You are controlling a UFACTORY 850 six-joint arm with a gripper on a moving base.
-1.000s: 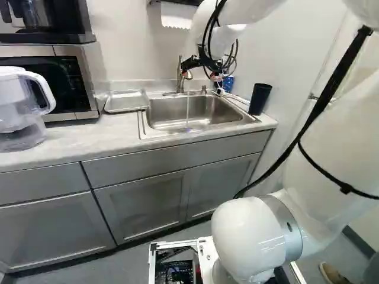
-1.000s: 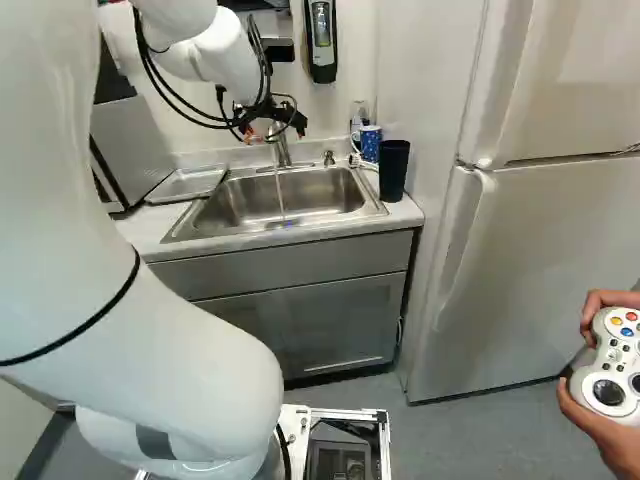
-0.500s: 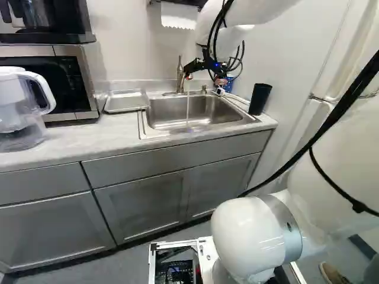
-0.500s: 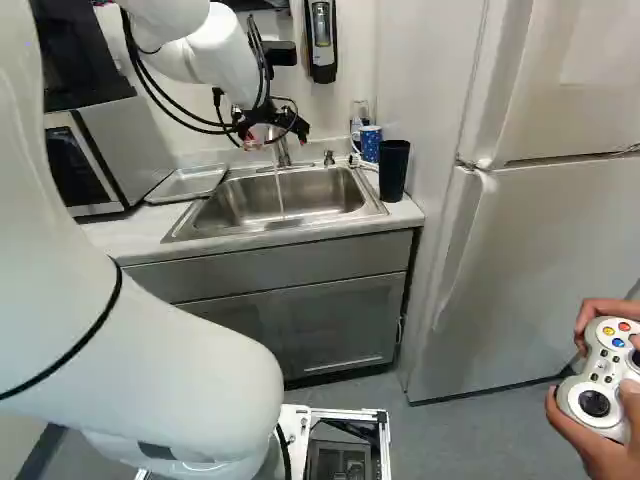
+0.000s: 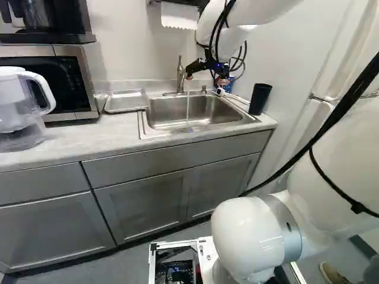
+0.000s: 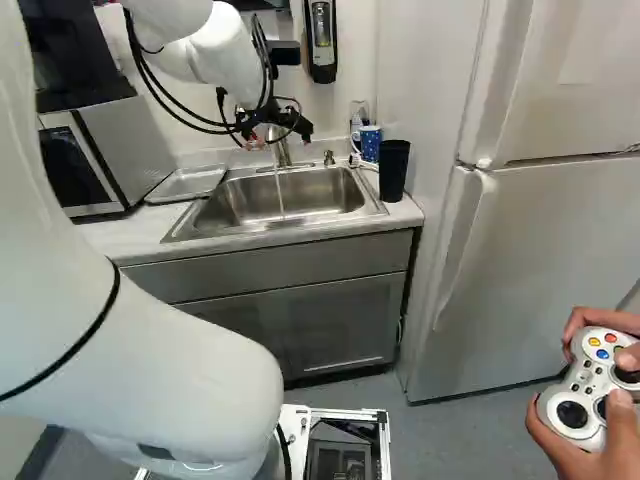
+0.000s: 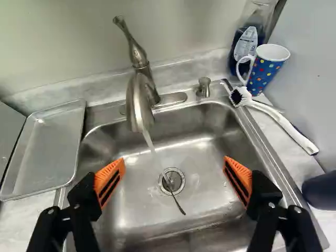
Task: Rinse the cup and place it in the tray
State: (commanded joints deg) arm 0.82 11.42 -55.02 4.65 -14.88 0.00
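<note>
With our gripper (image 7: 175, 170) wide open over the sink (image 7: 142, 210), we could topple the dotted mug (image 7: 266, 71), probably our cup, at the far right if our reach clips the neighbouring bottle (image 7: 246, 43) or brush (image 7: 286, 125).

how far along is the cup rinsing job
Done: the tap is running into the sink. In hand: nothing; the gripper is open above the sink. Left: the whole rinse and move to the tray; the dotted cup and black cup stand beside the sink.
</note>
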